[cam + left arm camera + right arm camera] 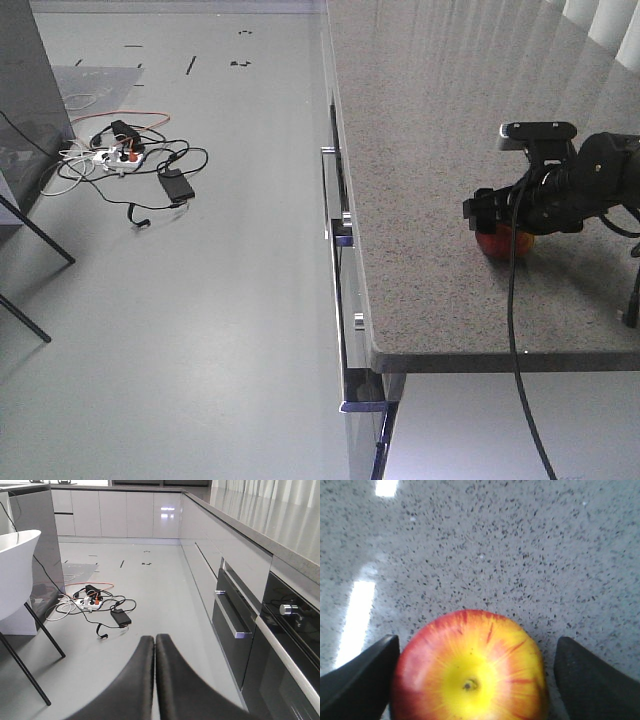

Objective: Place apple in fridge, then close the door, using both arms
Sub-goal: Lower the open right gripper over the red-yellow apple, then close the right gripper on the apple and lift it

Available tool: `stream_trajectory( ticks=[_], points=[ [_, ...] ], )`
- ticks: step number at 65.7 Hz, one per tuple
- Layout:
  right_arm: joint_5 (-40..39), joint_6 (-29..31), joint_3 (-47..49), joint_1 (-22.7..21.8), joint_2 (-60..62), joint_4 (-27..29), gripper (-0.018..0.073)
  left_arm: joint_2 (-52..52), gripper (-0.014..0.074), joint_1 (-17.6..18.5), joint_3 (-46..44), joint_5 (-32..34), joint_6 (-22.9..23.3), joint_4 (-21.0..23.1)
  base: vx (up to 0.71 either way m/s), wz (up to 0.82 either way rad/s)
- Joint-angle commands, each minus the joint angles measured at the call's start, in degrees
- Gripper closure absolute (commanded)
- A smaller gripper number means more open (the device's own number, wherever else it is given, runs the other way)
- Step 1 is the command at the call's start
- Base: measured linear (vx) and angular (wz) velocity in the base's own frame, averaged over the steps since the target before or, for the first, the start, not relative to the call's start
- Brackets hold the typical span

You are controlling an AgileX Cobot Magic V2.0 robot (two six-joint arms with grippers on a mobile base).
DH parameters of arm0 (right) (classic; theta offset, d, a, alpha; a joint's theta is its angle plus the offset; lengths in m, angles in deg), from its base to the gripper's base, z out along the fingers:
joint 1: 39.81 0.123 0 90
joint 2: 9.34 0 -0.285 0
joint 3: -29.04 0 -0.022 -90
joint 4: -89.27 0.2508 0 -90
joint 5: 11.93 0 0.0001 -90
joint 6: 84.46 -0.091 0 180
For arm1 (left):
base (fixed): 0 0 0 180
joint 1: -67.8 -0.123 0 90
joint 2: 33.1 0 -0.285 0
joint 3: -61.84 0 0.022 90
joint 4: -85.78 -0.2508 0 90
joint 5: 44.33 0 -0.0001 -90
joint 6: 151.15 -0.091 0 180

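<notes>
The apple (470, 670), red with a yellow patch round its stem, rests on the speckled grey counter (495, 540). My right gripper (476, 642) is open around it, one finger (365, 680) close against its left side and the other standing a little off its right. In the front view the apple (503, 243) shows red under the right gripper (500, 225), near the counter's front right. My left gripper (154, 637) is shut on nothing, hanging over the floor. The fridge (42, 545) shows only as a dark grey wall at far left; its door cannot be made out.
Cables and a power strip (130, 160) lie on the grey floor by the fridge. A white chair (15, 570) on thin black legs stands at the left. Drawer handles (335, 200) jut from the counter's front, and an oven front (235, 625) lines the right side.
</notes>
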Motion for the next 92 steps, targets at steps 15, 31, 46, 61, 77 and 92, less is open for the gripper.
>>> stream_trajectory(
  ticks=[15, 31, 46, 61, 77, 92],
  points=[
    [-0.61, 0.09, 1.94, -0.34, 2.14, -0.57, -0.0031, -0.92, 0.0603, -0.02, 0.85, 3.97, 0.27, 0.28, 0.0, 0.0],
    [0.02, 0.09, 1.94, -0.22, 2.64, -0.51, 0.0108, -0.92, 0.0603, -0.02, 0.85, 3.97, 0.27, 0.28, 0.0, 0.0],
    [-2.33, 1.42, 1.94, -0.12, 9.45, 0.41, 0.0312, -0.92, 0.0603, -0.02, 0.85, 3.97, 0.27, 0.28, 0.0, 0.0],
    [1.13, 1.42, 1.94, -0.12, 21.85, 4.33, 0.0405, -0.92, 0.0603, -0.02, 0.85, 3.97, 0.27, 0.28, 0.0, 0.0],
    [10.91, 1.42, 1.94, -0.12, 32.08, 9.11, 0.041, -0.92, 0.0603, -0.02, 0.85, 3.97, 0.27, 0.28, 0.0, 0.0],
    [13.85, 1.42, 1.94, -0.12, 35.27, 9.11, 0.041, -0.92, 0.0603, -0.02, 0.85, 3.97, 0.27, 0.28, 0.0, 0.0]
  ],
)
